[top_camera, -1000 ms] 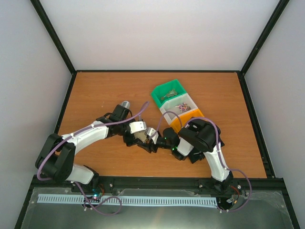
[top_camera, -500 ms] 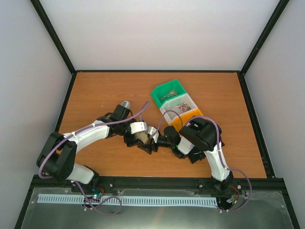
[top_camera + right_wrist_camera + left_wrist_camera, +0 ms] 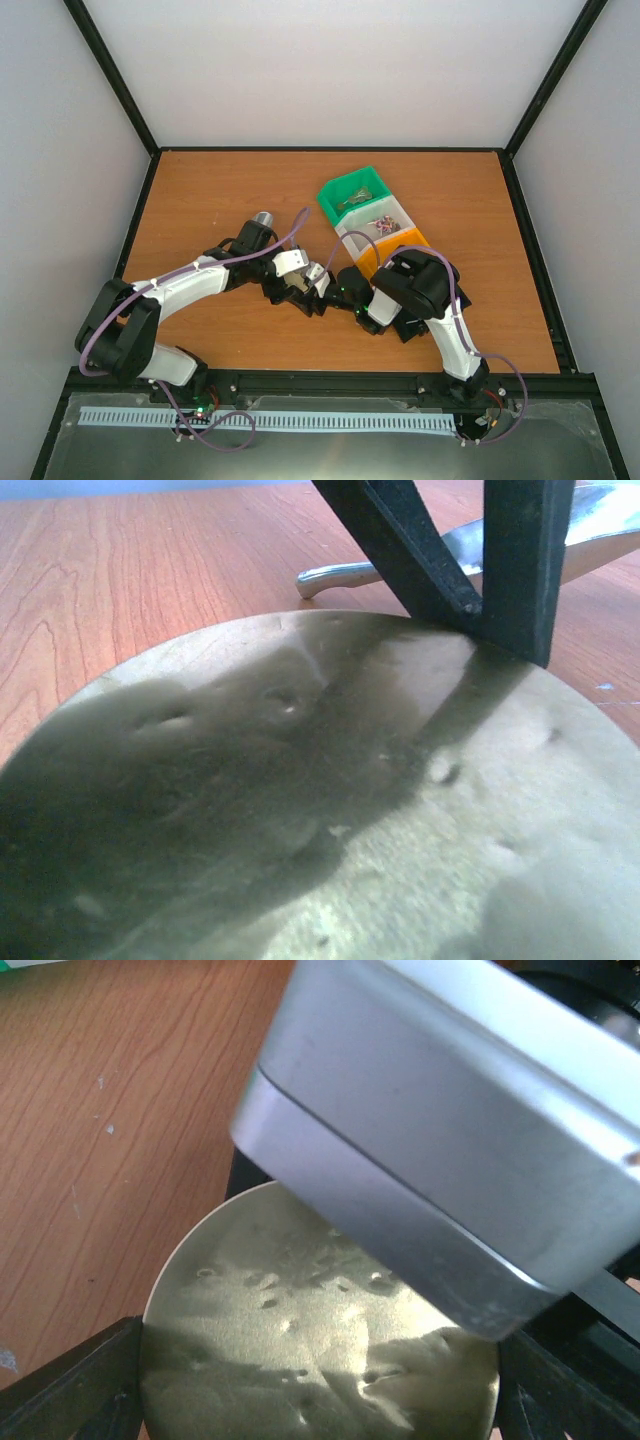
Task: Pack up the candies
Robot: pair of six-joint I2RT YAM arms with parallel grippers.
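Observation:
The candies point(image 3: 381, 226) are a small mixed-colour heap in the white bin point(image 3: 400, 214) at the back right. A gold round lid point(image 3: 300, 1350) sits between my left gripper's point(image 3: 304, 291) dark fingers point(image 3: 80, 1385), which flank it on both sides. The same lid point(image 3: 330, 810) fills the right wrist view. My right gripper point(image 3: 331, 289) meets the left one tip to tip at the table's middle. Its own fingers are hidden. I cannot tell whether a jar hangs under the lid.
A green bin point(image 3: 366, 183) holding a greyish item and an orange bin point(image 3: 398, 244) stand in a row with the white one. A metal scoop point(image 3: 345, 576) lies on the wooden table point(image 3: 200, 200) beyond the lid. A small grey cylinder point(image 3: 262, 218) shows by the left arm.
Both grippers have shifted slightly toward the back, and the right gripper has closed in on the left one. The bins and candies have not moved.

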